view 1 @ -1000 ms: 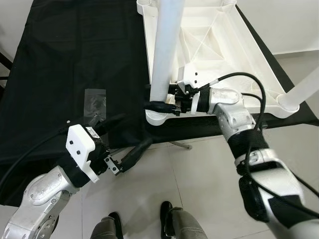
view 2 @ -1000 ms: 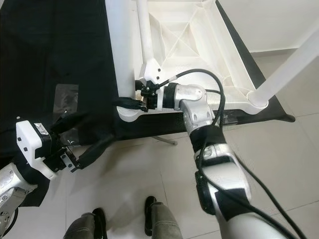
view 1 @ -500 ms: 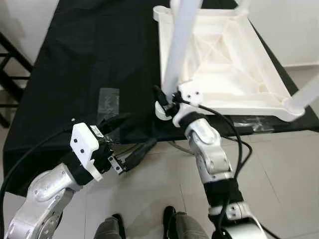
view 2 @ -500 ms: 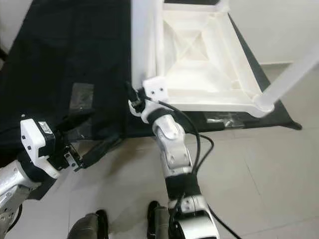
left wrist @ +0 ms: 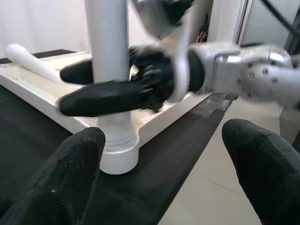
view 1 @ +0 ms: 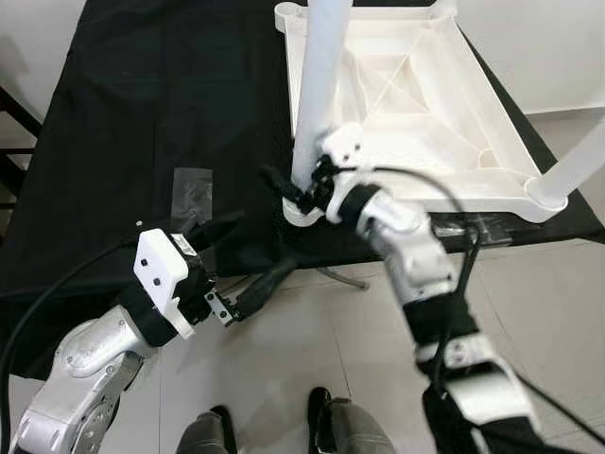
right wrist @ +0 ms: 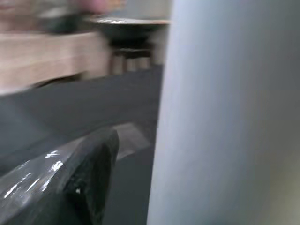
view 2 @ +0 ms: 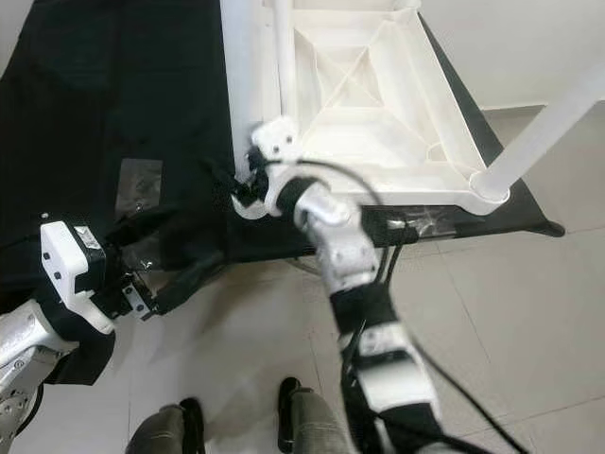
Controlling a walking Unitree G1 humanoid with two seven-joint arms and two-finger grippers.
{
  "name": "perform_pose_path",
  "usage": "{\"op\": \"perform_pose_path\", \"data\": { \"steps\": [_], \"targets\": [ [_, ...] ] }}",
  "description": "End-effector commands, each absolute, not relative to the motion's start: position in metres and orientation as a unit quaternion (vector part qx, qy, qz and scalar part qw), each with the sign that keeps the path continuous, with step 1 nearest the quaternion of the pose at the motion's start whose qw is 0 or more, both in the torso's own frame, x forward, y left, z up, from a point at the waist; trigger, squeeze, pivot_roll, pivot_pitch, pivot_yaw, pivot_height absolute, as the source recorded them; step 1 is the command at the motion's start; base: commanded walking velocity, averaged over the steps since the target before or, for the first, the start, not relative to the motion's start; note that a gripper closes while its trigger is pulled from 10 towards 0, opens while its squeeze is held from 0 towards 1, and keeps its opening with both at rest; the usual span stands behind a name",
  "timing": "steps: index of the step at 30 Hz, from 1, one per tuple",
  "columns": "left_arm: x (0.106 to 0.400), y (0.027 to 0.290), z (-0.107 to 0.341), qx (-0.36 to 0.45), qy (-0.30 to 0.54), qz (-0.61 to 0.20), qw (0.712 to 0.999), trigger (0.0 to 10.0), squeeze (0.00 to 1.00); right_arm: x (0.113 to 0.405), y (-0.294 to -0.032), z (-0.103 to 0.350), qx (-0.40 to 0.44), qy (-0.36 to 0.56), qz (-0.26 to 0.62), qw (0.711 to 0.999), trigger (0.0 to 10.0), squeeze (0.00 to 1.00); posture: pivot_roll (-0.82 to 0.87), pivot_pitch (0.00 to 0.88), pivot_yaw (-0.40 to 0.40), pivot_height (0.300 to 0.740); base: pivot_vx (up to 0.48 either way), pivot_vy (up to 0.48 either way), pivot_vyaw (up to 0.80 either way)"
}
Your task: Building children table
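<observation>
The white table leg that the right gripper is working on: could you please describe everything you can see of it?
The white table leg is a smooth, round, plastic-looking tube. It stands upright in a ringed corner socket of the upturned white tabletop, which lies on a black cloth. The right gripper straddles it just above the socket, one black finger on each side. Its top runs out of frame.

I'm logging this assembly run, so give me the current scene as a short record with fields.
work surface: black-covered table
workpiece: white children's tabletop, upside down
near corner leg: white table leg, upright in its corner socket
right end effector: fingers on either side of that leg, near its base
left end effector: open, at the table's front edge, apart from the leg
other: clear plastic bag on the cloth; a second leg standing at the right corner
</observation>
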State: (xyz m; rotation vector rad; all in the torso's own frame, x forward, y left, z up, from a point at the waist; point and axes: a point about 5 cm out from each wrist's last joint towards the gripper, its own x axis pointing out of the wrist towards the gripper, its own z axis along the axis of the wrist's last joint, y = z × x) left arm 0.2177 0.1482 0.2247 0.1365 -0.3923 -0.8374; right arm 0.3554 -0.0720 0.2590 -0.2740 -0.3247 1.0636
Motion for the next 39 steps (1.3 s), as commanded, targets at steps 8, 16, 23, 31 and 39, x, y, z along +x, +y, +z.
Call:
{"op": "perform_pose_path", "data": {
  "steps": [8,16,23,31,39],
  "targets": [
    [0.214,0.147,0.222,0.068,-0.189,-0.404,0.893,10.0,0.0,0.35,-0.067,0.247,-0.148,-0.094,0.654,0.736,10.0,0.0,0.07,0.287,-0.092,0.74,0.0,0.0,0.0],
    [0.214,0.148,0.221,0.071,-0.186,-0.403,0.893,10.0,0.0,0.355,-0.069,0.249,-0.122,-0.09,0.679,0.719,0.0,0.0,0.08,0.29,-0.092,0.74,0.0,0.0,0.0],
    [0.213,0.148,0.22,0.072,-0.184,-0.402,0.894,10.0,0.0,0.356,-0.078,0.241,-0.109,-0.08,0.682,0.718,0.0,0.0,0.08,0.282,-0.087,0.74,0.0,0.0,0.0],
    [0.211,0.149,0.219,0.073,-0.182,-0.401,0.895,10.0,0.0,0.364,-0.098,0.218,-0.065,-0.083,0.534,0.839,0.0,0.0,0.08,0.281,-0.086,0.74,0.0,0.0,0.0],
    [0.213,0.15,0.219,0.072,-0.179,-0.404,0.894,10.0,0.0,0.348,-0.114,0.164,-0.06,-0.023,0.201,0.978,0.0,0.0,0.07,0.294,-0.075,0.74,0.0,0.0,0.0]
  ]
}}
